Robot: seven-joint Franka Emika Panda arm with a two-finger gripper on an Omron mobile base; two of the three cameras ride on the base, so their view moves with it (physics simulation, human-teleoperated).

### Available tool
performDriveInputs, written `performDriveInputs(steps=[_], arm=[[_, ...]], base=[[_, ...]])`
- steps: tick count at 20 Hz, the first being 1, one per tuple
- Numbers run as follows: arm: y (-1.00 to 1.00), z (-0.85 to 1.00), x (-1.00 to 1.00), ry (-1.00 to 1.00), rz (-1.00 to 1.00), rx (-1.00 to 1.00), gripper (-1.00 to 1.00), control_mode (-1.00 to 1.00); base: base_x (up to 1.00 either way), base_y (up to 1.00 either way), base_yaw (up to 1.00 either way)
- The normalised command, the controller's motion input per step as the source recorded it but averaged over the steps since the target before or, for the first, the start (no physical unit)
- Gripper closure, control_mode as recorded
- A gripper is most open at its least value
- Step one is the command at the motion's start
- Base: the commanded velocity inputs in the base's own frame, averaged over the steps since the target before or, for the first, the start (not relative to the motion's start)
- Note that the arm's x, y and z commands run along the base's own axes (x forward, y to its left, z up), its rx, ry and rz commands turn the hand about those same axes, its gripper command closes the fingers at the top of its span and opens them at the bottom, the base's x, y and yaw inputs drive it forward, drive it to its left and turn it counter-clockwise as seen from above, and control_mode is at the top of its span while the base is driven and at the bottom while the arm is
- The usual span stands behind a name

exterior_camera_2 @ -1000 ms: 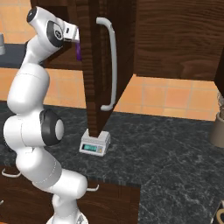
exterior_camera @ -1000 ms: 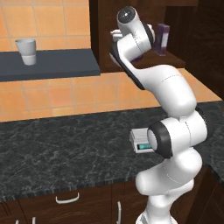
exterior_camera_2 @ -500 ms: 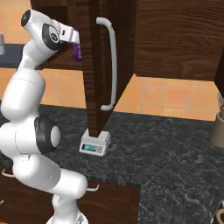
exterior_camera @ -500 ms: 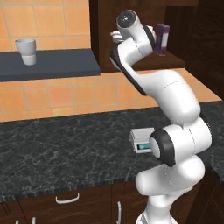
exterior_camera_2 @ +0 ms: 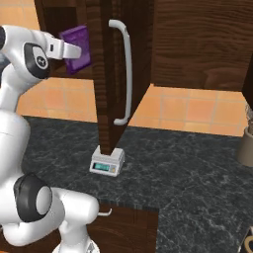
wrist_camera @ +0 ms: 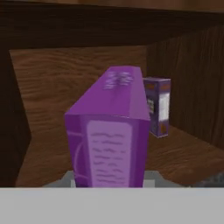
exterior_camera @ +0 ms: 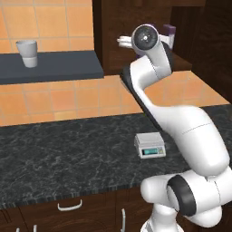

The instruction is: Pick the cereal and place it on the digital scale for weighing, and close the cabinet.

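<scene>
The cereal (exterior_camera_2: 76,48), a deep-purple box, hangs in the air in front of the open cabinet (exterior_camera_2: 109,84), with my gripper (exterior_camera_2: 72,51) shut on it. In the hand view the cereal (wrist_camera: 111,131) stands close up and upright before the cabinet's wooden shelf (wrist_camera: 48,87). From the left, a sliver of the cereal (exterior_camera: 170,31) peeks out past my wrist. The digital scale (exterior_camera_2: 107,162), with its teal display, sits on the black counter below the door's edge; the left base view has the scale (exterior_camera: 150,145) beside my arm. The cabinet door stands open, its silver bar handle (exterior_camera_2: 127,74) facing right.
A second purple box with a pale face (wrist_camera: 157,107) stands further back in the cabinet. A grey cup (exterior_camera: 27,47) rests on a dark shelf (exterior_camera: 59,68) at the left. Drawer handles (exterior_camera: 69,206) run below the counter's front edge. A brown jar (exterior_camera_2: 245,143) stands at the far right.
The gripper has drawn the cereal a little out of the cabinet, towards the robot. My arm's lower links have swung round, so the scale now shows fully in the left view.
</scene>
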Motion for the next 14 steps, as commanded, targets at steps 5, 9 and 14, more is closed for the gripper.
performDriveInputs(steps=[5,9,14], arm=[[0.23,-0.03,-1.00,-0.01,0.01,0.11,1.00,-1.00],[0.14,-0.08,-1.00,0.00,0.00,0.11,1.00,-1.00],[0.07,-0.18,-0.79,0.03,0.00,0.02,1.00,-1.00]], base=[[0.00,0.00,0.00],[0.00,0.00,0.00],[0.00,0.00,0.00]])
